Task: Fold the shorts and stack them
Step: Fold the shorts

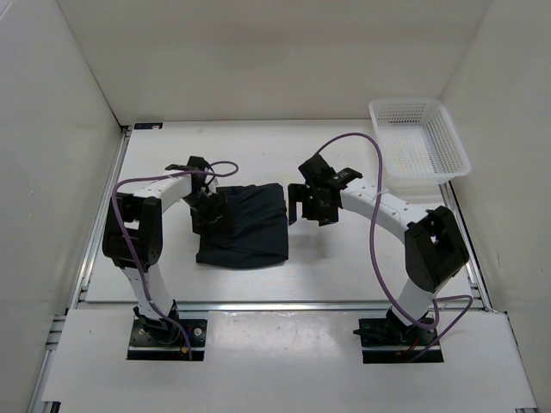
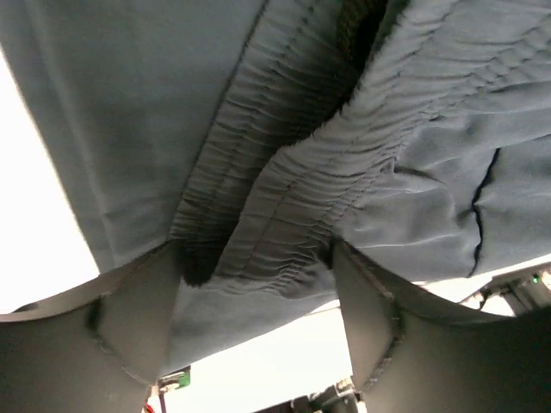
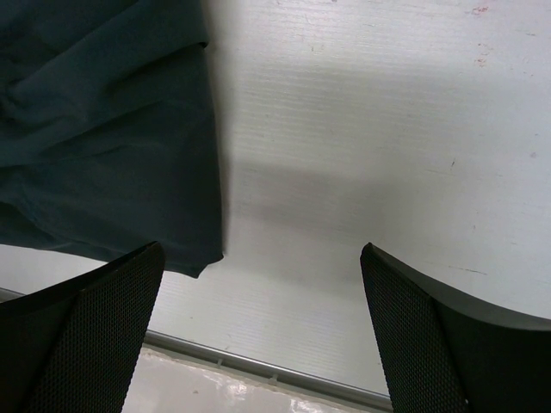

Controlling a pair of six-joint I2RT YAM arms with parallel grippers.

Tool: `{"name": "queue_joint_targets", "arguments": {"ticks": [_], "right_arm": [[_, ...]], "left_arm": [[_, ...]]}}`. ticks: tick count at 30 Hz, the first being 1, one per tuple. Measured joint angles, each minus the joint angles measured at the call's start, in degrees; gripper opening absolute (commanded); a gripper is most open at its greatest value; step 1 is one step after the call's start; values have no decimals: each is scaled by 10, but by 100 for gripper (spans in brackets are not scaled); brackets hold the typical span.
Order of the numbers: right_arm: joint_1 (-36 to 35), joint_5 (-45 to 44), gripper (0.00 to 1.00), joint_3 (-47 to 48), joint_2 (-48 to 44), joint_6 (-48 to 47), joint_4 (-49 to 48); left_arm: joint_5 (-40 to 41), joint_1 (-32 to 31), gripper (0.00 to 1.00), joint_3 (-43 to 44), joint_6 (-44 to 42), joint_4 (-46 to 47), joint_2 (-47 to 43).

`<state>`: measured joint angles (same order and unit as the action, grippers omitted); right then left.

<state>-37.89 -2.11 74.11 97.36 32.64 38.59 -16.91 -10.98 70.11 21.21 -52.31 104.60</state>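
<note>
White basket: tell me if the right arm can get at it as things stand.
Probably yes. The right gripper hangs open and empty beside the shorts, with only bare table between it and the white basket in the far right corner.

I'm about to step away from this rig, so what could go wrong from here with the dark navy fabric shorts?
1. The left gripper has its jaws wide around the gathered waistband of the dark navy fabric shorts; pulling away could snag it and undo the fold.
2. The open right gripper hovers over the white table beside the shorts' edge, off the fabric; closing there would likely catch nothing.
</note>
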Motion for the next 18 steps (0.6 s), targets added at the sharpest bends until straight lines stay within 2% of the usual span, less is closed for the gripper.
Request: {"name": "queue_joint_targets", "arguments": {"ticks": [1, 2, 5, 6, 9, 11, 18], "right_arm": [[0, 0, 99, 0, 0, 0, 0], [0, 0, 99, 0, 0, 0, 0], [0, 0, 99, -2, 0, 0, -2], [0, 0, 99, -4, 0, 0, -3], [0, 0, 99, -11, 0, 0, -2], [0, 0, 99, -12, 0, 0, -2], [7, 52, 100, -12, 14, 0, -27]], "left_arm": [[-8, 0, 75, -4, -1, 2, 2], [-14, 0, 65, -7, -2, 4, 3], [-26, 0, 48, -9, -4, 7, 6], [-29, 0, 38, -9, -3, 9, 6], [-32, 0, 26, -9, -2, 14, 5], [-33, 0, 11, -9, 1, 14, 4], [-30, 1, 10, 4, 3, -2, -25]]}}
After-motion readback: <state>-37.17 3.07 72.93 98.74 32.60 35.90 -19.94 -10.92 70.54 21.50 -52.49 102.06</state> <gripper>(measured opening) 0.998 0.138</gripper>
